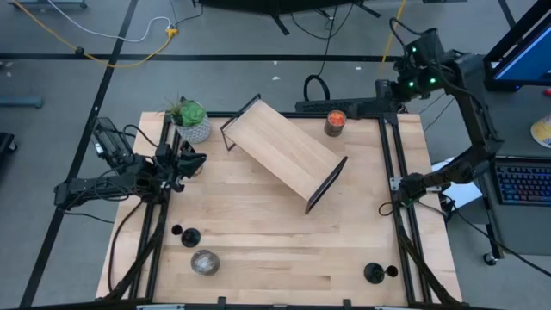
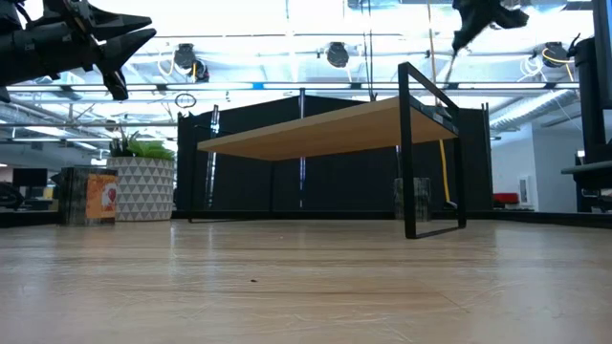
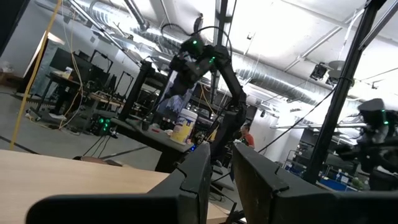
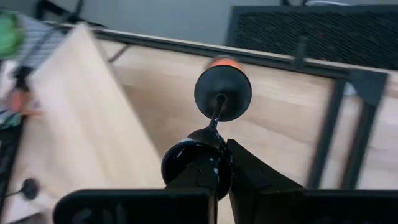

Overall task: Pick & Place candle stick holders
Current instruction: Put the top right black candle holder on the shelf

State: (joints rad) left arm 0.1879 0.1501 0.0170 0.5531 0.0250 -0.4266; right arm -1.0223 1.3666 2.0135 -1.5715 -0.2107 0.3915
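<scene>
One black candle stick holder [image 4: 222, 92] pinched in the right gripper [image 4: 214, 171], fingers closed on the cup end, round flat base pointing away from the wrist. Held up in the air over the far right corner of the table [image 1: 275, 232], close to a small orange jar [image 1: 335, 122]. Holder too small to make out in the high view, just the right gripper [image 1: 385, 88] above the table's edge.

Two more candle stick holders standing on the table: one [image 1: 190, 237] near the front left, one [image 1: 373, 274] near the front right corner, well apart from each other. A grey round thing [image 1: 205, 262] just in front of the left one.

In the middle, a wooden shelf [image 1: 284, 151] on thin black legs, set at a slant. A green plant in a white pot [image 1: 191, 120] at the far left corner.

Left gripper [image 1: 194, 162] hanging in the air beside the plant, holding nothing, only a small gap between its fingers [image 3: 193, 180].
</scene>
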